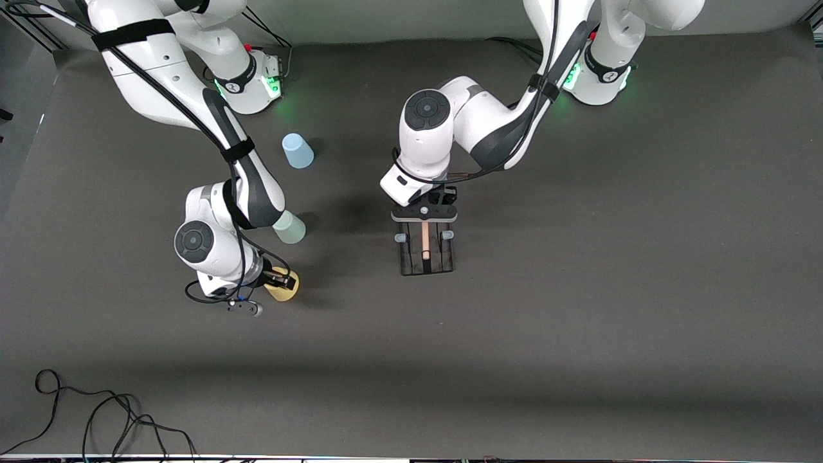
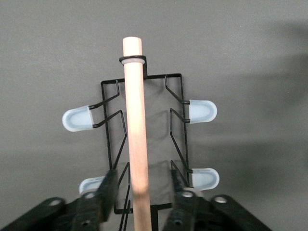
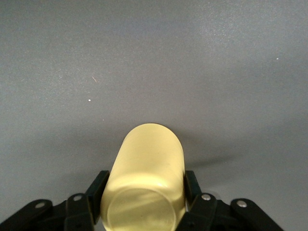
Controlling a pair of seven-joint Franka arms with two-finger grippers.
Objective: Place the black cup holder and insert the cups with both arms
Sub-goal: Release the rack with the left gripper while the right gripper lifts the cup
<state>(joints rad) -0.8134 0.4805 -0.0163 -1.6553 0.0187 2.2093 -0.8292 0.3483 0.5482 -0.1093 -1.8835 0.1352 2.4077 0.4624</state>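
The black cup holder [image 1: 425, 251] stands on the dark mat mid-table, its wooden rod [image 2: 134, 125] on top and pale-capped pegs [image 2: 202, 111] at the sides. My left gripper [image 1: 425, 215] is over the holder's end nearest the arm bases. It is open: its fingers [image 2: 108, 188] flank the rod with a gap on each side. My right gripper [image 1: 278, 280] is shut on the yellow cup [image 3: 147, 168], whose round end faces the wrist camera. The pale green cup [image 1: 290, 228] is partly hidden by the right arm. The pale blue cup [image 1: 298, 151] stands nearer the arm bases.
A black cable [image 1: 96, 411] lies looped near the table's front edge at the right arm's end. The two green-lit arm bases [image 1: 267, 83] stand along the table's edge farthest from the front camera.
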